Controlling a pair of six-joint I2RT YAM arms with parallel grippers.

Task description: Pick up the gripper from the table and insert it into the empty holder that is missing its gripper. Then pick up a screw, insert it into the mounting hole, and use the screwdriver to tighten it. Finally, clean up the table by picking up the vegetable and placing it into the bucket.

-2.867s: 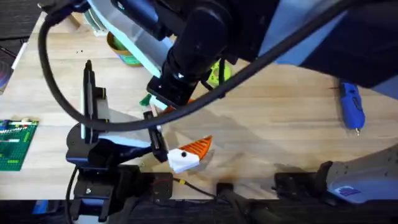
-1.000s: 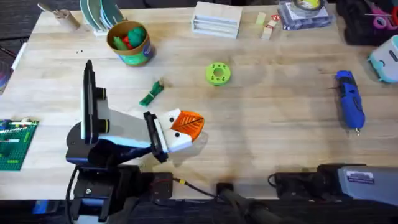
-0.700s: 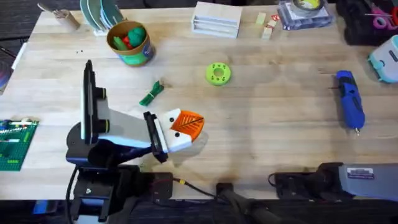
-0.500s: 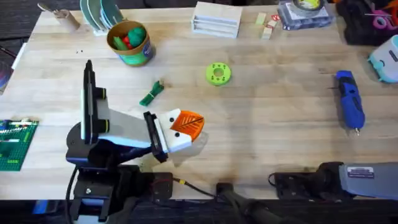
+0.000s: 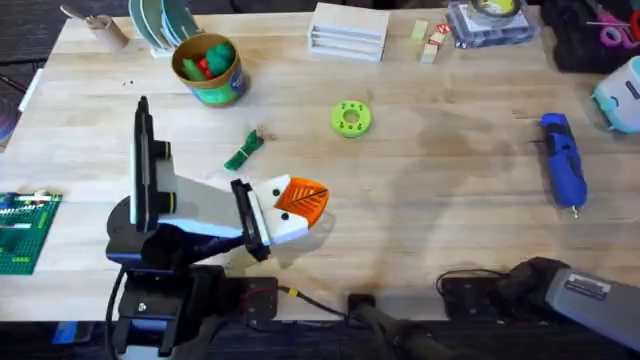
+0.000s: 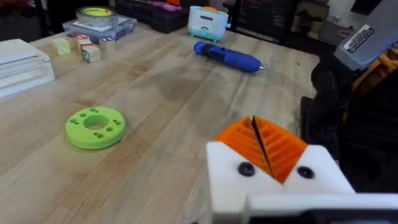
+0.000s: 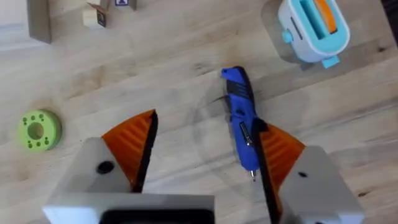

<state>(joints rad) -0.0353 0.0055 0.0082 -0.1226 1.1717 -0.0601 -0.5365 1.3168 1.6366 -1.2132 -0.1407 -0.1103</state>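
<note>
My left gripper (image 5: 303, 200) rests low over the table's near left, its two orange ribbed fingers (image 6: 264, 144) pressed together on white mounts, nothing between them. My right gripper (image 7: 208, 124) is open and looks down on the blue screwdriver (image 7: 241, 118), which lies flat at the table's right (image 5: 562, 170). The slim green vegetable (image 5: 243, 151) lies a short way beyond the left gripper. The bucket (image 5: 208, 68) stands at the back left with green and red pieces inside. The loose gripper, the empty holder and the screw are out of view.
A round green disc with holes (image 5: 349, 118) lies mid-table. A toy toaster (image 7: 311, 28) sits at the far right edge. White plates, a white block stack (image 5: 348, 30) and small cubes line the back. A green baseplate (image 5: 25, 232) lies at the left edge.
The right arm, which earlier loomed large over the left gripper, has pulled back to the lower right. The left gripper has stayed in the same place. Objects on the table stay put.
</note>
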